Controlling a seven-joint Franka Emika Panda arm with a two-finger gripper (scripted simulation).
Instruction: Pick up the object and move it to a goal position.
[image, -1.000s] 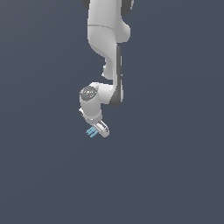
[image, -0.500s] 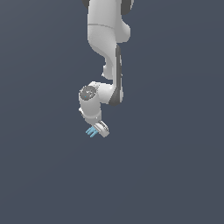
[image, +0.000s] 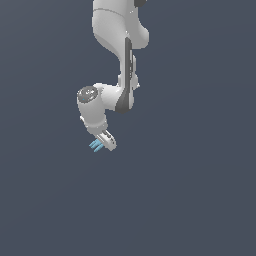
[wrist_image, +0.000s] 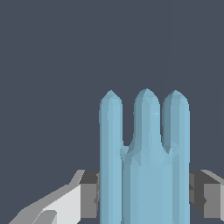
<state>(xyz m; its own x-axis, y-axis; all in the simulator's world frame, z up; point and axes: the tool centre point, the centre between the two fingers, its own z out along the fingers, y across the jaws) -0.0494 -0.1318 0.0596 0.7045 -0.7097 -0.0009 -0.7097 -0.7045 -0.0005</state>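
Observation:
The object (image: 95, 145) is a tiny light-blue piece of three thin parallel bars. It sticks out from the tip of my gripper (image: 102, 143) in the exterior view, a little left of centre. In the wrist view the object (wrist_image: 144, 162) fills the middle, its three pointed bars joined lower down, with a grey finger pad (wrist_image: 89, 194) pressed to one side and the other pad (wrist_image: 204, 194) to the other. My gripper is shut on the object and holds it in the air.
The white arm (image: 120, 60) comes down from the top of the exterior view. Around it there is only a plain dark grey-blue background, with no other objects or marker in view.
The gripper with the object has shifted very slightly to the exterior view's left and a touch up. The grip is unchanged.

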